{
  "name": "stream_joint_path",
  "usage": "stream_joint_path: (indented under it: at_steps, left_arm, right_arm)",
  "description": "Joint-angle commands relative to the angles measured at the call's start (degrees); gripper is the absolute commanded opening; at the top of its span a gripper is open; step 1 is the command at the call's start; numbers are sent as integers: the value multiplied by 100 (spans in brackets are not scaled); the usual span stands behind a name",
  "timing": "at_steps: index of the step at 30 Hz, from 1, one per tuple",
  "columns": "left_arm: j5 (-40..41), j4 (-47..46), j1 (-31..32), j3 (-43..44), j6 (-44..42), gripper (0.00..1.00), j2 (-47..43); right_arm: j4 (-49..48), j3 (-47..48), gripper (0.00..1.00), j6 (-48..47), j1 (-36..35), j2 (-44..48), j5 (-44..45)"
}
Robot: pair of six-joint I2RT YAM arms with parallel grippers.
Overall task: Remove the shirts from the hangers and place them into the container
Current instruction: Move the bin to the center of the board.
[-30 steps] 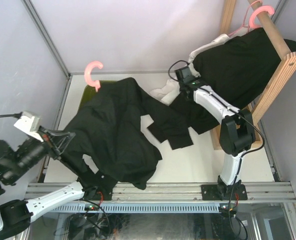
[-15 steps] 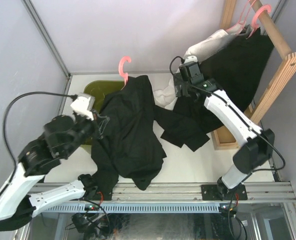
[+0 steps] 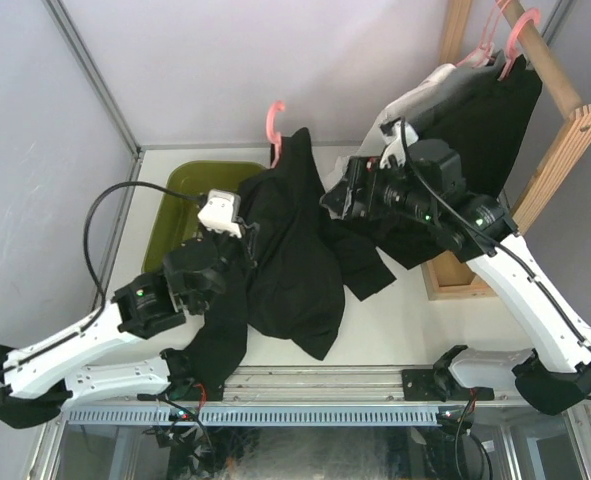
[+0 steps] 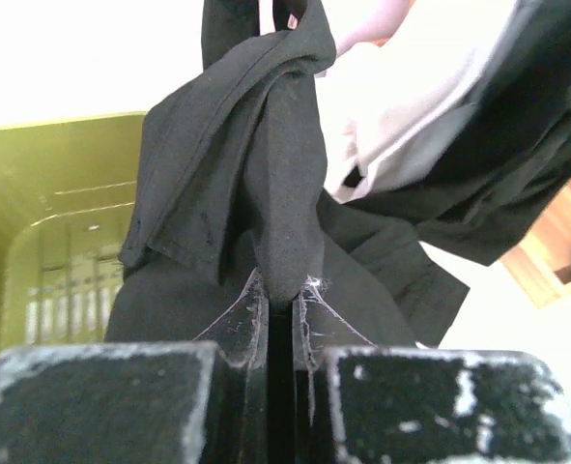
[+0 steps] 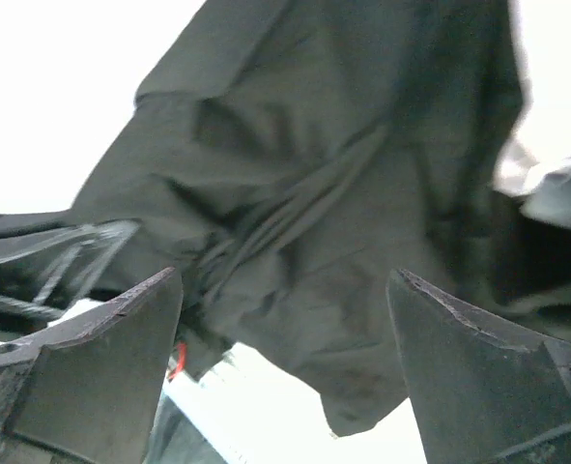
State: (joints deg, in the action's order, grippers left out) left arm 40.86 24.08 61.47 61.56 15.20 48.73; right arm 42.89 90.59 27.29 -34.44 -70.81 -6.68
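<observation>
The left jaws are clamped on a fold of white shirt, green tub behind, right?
No, the left gripper has its jaws clamped on a fold of the black shirt, not white; the left wrist view shows it, green tub behind.

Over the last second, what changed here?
The left claw swung rightward, carrying the black shirt and its pink hanger along. The right claw drew back from the rack, open and empty. Unchanged: the left claw's grip, the green container.

Our left gripper [image 4: 281, 295] is pinched closed, arm reaching toward 1 o'clock; our right gripper [image 5: 283, 290] gapes wide, pointing toward 9 o'clock.
</observation>
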Motion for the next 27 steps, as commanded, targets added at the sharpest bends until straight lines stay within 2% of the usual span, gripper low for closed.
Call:
stream_joint_path:
  at_steps: [1, 3, 6, 8, 12, 18, 21, 24, 26, 27]
  left_arm:
    - [636, -1800, 474, -363, -244, 0, 208]
    - [697, -2033, 709, -502, -262, 0, 253]
    - [869, -2340, 1038, -634, -377, 0, 385]
    - [1140, -2446, 1283, -686, -537, 0, 510]
    - [938, -2681, 1547, -790, -838, 0, 597]
    - [782, -2238, 1671, -699, -593, 0, 759]
    - [611, -2240, 1806, -642, -683, 0, 693]
    - [133, -2132, 1836, -445, -826, 1, 721]
    - [-179, -1997, 1834, -330, -853, 6, 722]
    - [-247, -1950, 1835, -303, -835, 11, 692]
  right_arm:
    - [-231, -194, 86, 847, -399, 37, -289]
    - [-284, -289, 86, 1216, -443, 10, -211]
    - [-944, -709, 85, 1902, -510, 81, -533]
    - [-1235, -876, 85, 2190, -680, 114, -420]
    - [-1172, -807, 86, 2398, -854, -113, -91]
    - [-1243, -955, 87, 2549, -1008, -135, 455]
    - [-868, -995, 78, 2393, -1047, -255, 1025]
    - [-720, -1028, 69, 2215, -1078, -356, 1140]
    - [-683, -1000, 58, 2062, -1160, -351, 1339]
    - [-655, -971, 47, 1962, -1188, -315, 1443]
